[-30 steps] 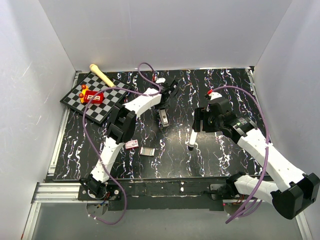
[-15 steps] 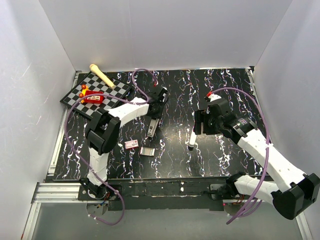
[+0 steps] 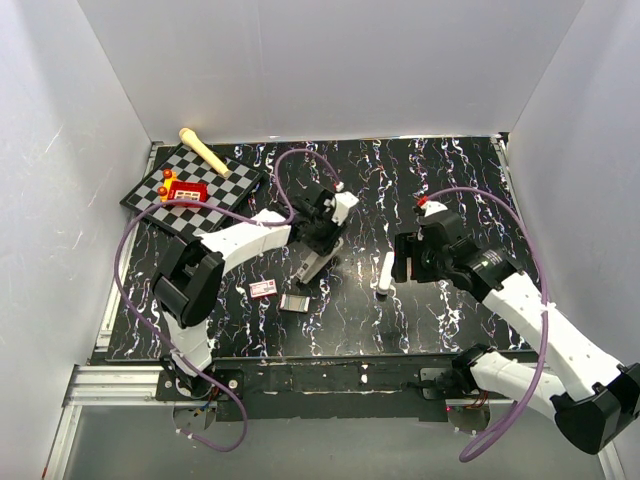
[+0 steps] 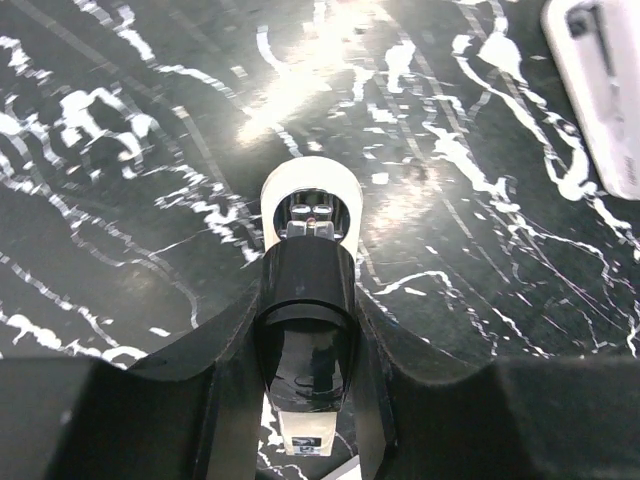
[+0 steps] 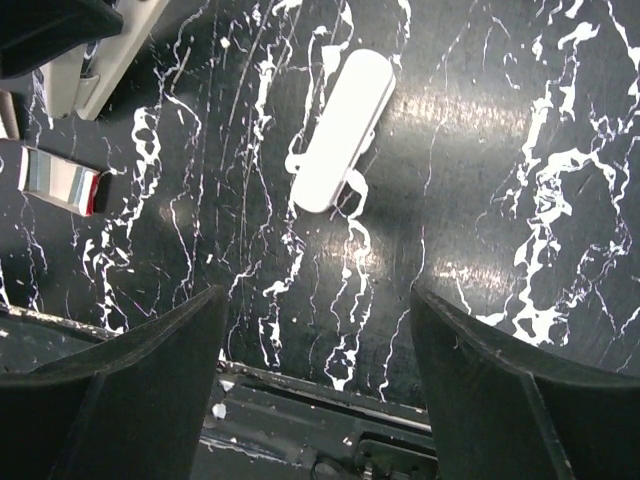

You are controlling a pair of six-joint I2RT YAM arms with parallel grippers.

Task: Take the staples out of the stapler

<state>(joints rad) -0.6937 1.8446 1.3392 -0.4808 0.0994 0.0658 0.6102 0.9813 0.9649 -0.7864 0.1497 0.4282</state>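
My left gripper (image 3: 320, 235) is shut on the stapler (image 3: 311, 264), a slim grey-silver bar slanting down to the table at mid-front. In the left wrist view the stapler (image 4: 308, 215) shows end-on between my fingers (image 4: 225, 400), with a white round end and a dark shiny top. Its light body also shows at the top left of the right wrist view (image 5: 105, 50). My right gripper (image 3: 402, 265) (image 5: 318, 300) is open and empty, just right of the white stick. A small shiny silvery piece (image 3: 296, 302) (image 5: 58, 180) lies in front of the stapler; I cannot tell whether it is the staples.
The white stick lies between the arms and shows in the left wrist view (image 4: 600, 95). A small red-and-white box (image 3: 263, 288) lies left of the silvery piece. A checkerboard (image 3: 225, 195) with red pieces sits at the back left.
My left gripper has come forward from the back, closed on the stapler and tilted it, with its near end pulled toward the front. My right gripper has drifted slightly forward.
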